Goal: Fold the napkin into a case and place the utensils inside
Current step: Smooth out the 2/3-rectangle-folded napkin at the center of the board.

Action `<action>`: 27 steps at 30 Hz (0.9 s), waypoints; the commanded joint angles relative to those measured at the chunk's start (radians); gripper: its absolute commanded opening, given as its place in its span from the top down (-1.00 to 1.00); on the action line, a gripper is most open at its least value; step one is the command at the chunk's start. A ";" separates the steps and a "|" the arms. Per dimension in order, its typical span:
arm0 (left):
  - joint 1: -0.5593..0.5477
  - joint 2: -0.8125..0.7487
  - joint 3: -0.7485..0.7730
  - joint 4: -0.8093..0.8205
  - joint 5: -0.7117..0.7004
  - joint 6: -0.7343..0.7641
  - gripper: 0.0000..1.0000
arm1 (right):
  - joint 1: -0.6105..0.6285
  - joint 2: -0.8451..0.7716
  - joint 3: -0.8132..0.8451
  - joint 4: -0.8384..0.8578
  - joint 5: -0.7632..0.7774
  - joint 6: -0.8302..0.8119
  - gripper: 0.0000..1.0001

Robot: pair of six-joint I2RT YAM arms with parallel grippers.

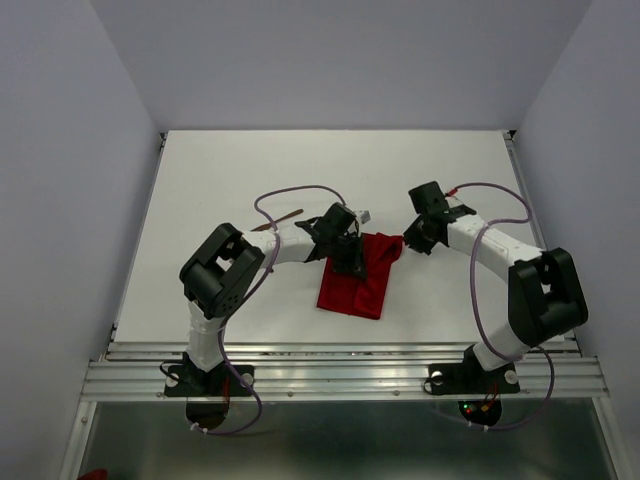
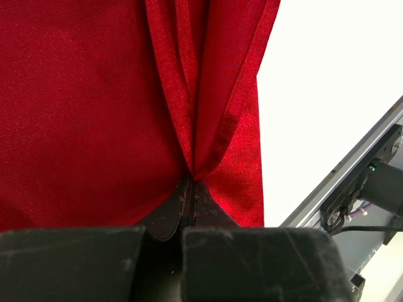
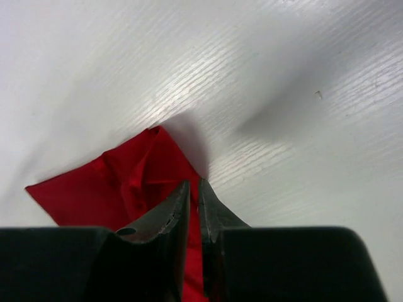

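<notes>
The red napkin (image 1: 356, 291) lies partly folded in the middle of the white table, its far edge lifted and bunched. My left gripper (image 1: 347, 258) is shut on it. In the left wrist view the cloth (image 2: 94, 113) gathers into pleats that run into the closed tips of that gripper (image 2: 191, 180). My right gripper (image 1: 404, 244) is at the napkin's far right corner. In the right wrist view its jaws (image 3: 194, 187) stand almost together with red cloth (image 3: 126, 176) in the thin gap. One thin brown wooden utensil (image 1: 279, 220) lies on the table behind the left arm.
An aluminium rail (image 1: 340, 365) runs along the near table edge and also shows in the left wrist view as a grey rail (image 2: 352, 170). Pale walls enclose the table at the left, right and back. Purple cables loop over both arms.
</notes>
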 commanded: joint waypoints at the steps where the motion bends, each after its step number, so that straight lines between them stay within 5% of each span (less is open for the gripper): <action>1: 0.006 -0.001 -0.010 0.024 0.021 0.025 1.00 | -0.022 0.053 0.036 0.014 0.025 -0.025 0.70; 22: 0.015 -0.036 -0.013 0.031 0.033 0.056 1.00 | 0.016 0.189 0.063 0.149 -0.100 -0.028 0.76; 27: 0.016 -0.043 0.001 0.027 0.029 0.071 0.47 | 0.025 0.189 0.076 0.152 -0.098 -0.036 0.76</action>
